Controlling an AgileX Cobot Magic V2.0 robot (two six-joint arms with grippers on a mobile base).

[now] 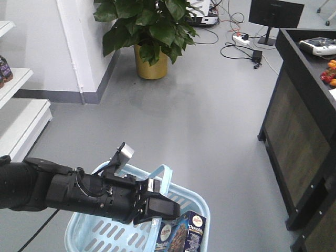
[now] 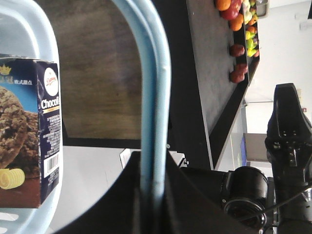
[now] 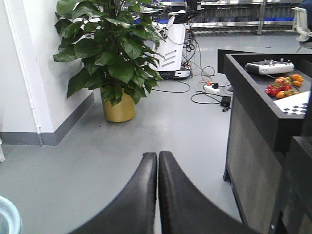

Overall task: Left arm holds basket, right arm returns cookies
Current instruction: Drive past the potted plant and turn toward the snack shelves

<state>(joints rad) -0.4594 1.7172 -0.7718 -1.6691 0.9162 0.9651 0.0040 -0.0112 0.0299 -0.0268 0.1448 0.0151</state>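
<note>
Inside slotted plastic basket (image 1: 113, 231): rectangular navy cardboard cookies box (image 1: 181, 235).

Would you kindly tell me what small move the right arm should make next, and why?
Probably open the right gripper and turn it toward the basket: its jaws are shut on nothing, while the cookies stand in the basket that the left gripper holds.
</note>
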